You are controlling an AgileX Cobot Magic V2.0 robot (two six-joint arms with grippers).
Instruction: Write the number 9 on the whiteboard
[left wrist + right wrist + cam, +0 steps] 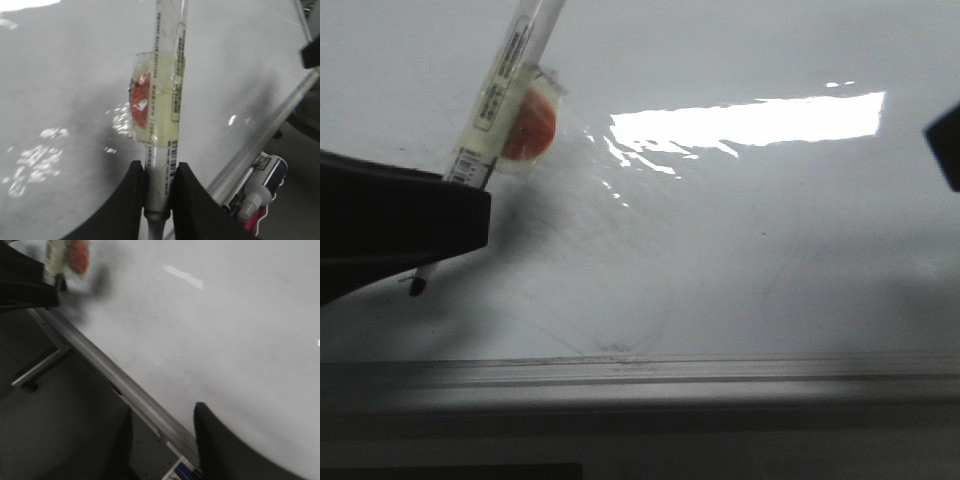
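Over the whiteboard (740,220), left jaws clamp a tilted marker (505,85); right jaws gape.

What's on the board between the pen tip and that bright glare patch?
Front view: only bare whiteboard with faint grey smudges lies between the marker tip and the glare.

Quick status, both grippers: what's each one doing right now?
Left gripper: closed on the marker.
Right gripper: open, holding nothing.
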